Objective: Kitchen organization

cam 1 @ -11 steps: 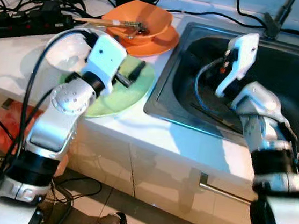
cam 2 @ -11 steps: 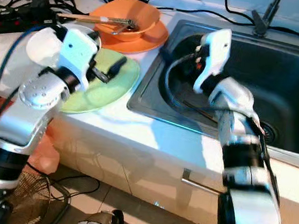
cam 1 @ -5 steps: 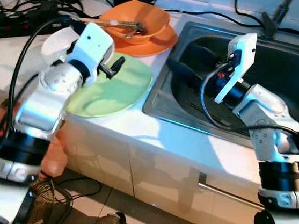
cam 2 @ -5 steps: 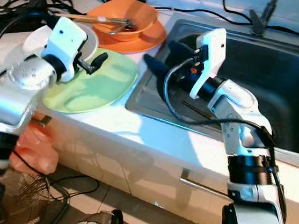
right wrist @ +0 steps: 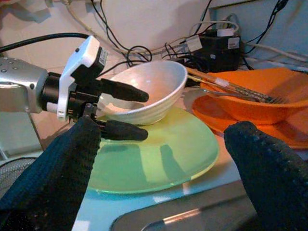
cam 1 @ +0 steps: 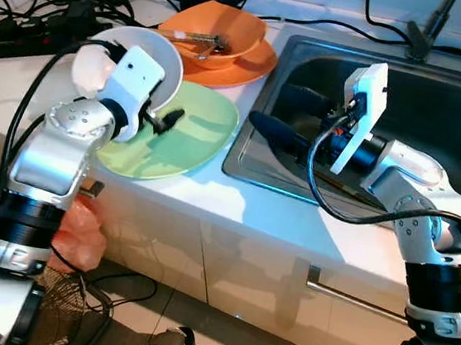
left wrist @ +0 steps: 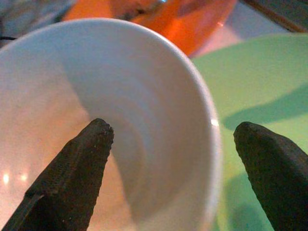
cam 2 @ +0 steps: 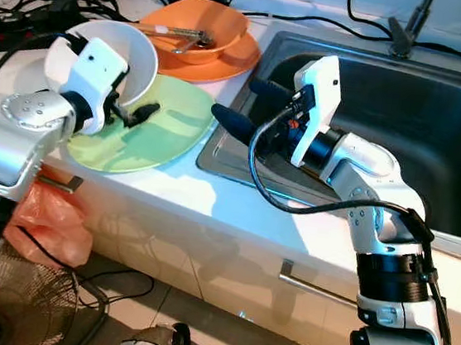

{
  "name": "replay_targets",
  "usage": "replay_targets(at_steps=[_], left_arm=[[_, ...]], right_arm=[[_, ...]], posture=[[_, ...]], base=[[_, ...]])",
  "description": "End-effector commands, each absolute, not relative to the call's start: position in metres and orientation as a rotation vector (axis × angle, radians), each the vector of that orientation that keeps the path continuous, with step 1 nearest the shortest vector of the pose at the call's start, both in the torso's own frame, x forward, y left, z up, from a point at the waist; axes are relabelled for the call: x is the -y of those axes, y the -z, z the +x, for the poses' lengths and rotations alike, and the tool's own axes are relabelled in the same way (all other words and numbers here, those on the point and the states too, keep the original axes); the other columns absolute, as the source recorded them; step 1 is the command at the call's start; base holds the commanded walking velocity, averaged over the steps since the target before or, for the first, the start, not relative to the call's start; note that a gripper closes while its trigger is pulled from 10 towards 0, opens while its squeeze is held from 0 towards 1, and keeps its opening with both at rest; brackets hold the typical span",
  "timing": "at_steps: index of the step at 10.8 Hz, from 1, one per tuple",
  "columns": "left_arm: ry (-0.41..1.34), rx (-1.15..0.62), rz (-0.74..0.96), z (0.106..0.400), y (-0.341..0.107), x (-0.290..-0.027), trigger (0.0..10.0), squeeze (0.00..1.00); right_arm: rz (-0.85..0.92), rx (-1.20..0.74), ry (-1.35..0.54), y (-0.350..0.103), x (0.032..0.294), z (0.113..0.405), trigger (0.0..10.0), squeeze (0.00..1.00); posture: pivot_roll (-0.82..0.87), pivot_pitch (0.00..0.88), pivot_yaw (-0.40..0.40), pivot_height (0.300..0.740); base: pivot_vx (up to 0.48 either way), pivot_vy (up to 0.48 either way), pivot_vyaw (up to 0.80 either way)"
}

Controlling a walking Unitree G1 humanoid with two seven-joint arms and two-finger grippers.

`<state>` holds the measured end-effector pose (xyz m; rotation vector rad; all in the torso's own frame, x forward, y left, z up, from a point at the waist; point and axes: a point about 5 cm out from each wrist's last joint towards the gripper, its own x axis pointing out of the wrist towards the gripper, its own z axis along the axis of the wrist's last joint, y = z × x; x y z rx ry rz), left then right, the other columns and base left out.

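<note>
A white bowl has its rim between the open fingers of the left hand, one finger inside it and the other beneath, and rests tilted against the green plate on the worktop. Beyond this hand an orange bowl with chopsticks is seen on an orange plate. The right hand is held over the sink edge, its fingers spread apart and empty, pointed at the plate
</note>
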<state>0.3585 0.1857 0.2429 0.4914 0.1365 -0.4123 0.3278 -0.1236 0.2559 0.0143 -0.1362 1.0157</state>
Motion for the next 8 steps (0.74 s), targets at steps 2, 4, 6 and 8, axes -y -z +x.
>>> replay_targets(at_steps=[2,4,6,8], left_arm=[[0.465,-0.142,0.539,0.356,-0.254,-0.182,10.0,0.0],[0.495,-0.209,0.539,0.355,-0.248,-0.191,3.9,0.0],[0.518,-0.252,0.542,0.353,-0.243,-0.196,0.0,0.0],[0.55,-0.292,0.548,0.35,-0.237,-0.197,0.0,0.0]], right_arm=[[0.003,0.138,-1.042,-0.257,0.12,0.323,10.0,0.0],[-0.004,0.134,-1.044,-0.257,0.119,0.323,10.0,0.0],[-0.007,0.134,-1.044,-0.257,0.119,0.323,10.0,0.0],[-0.011,0.131,-1.042,-0.257,0.12,0.323,10.0,0.0]], posture=[[0.16,0.13,0.09,0.74],[0.16,0.131,0.088,0.74],[0.15,0.13,0.086,0.74],[0.15,0.13,0.085,0.74]], base=[[0.0,0.0,0.0],[0.0,0.0,0.0],[0.0,0.0,0.0],[0.0,0.0,0.0]])
